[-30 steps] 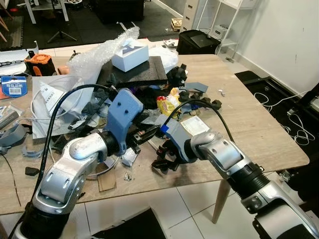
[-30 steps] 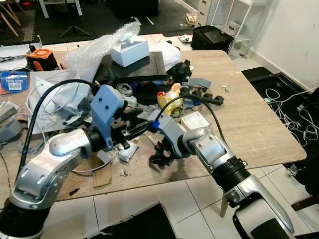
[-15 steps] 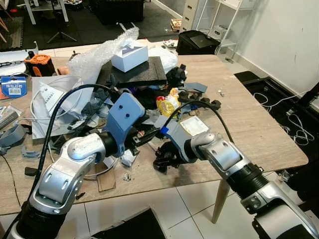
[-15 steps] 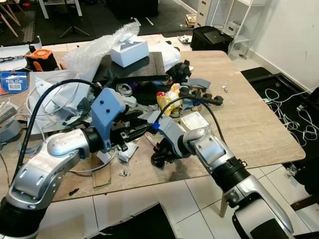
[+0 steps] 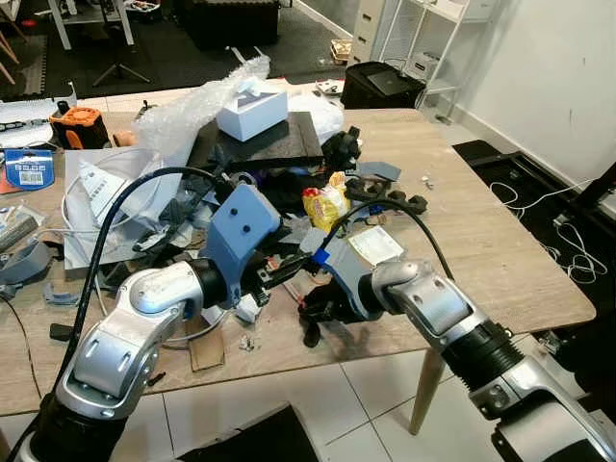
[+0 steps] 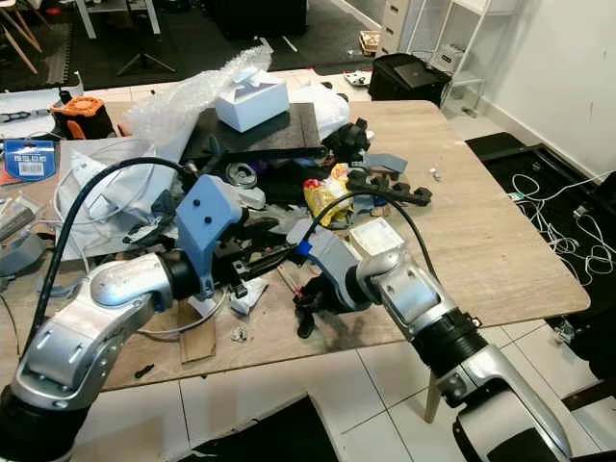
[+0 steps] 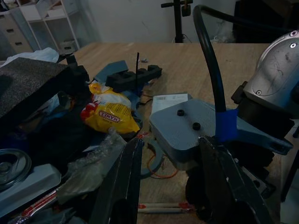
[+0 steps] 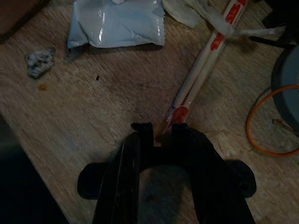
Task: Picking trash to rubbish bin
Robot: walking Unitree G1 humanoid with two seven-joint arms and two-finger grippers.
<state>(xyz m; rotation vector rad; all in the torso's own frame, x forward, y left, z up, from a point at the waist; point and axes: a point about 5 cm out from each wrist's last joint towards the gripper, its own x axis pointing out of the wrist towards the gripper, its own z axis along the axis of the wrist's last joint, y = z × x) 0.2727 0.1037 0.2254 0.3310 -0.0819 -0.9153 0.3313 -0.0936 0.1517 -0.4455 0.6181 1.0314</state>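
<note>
The long paper-wrapped chopstick sleeve with red printing (image 8: 198,77) lies flat on the pale wood-grain table (image 5: 500,245) near its front edge, its near end by the tips of the right gripper (image 8: 158,132)'s 2 parted black fingers, probably for lifting. The left gripper (image 7: 170,182) hovers beside it, fingers apart, over crinkled plastic.

Head stereo pair sits high, facing forward and down over the table (image 5: 500,241), both arms in frame; the two eyes share almost the whole cluttered tabletop, slightly offset sideways. Left wrist cam looks low along its fingers (image 7: 119,186) across the clutter toward the yellow snack bag (image 7: 110,114), same bag as head view (image 5: 325,204). Right wrist cam looks straight down, very close to the wood, at the wrapped chopsticks (image 8: 198,79)
</note>
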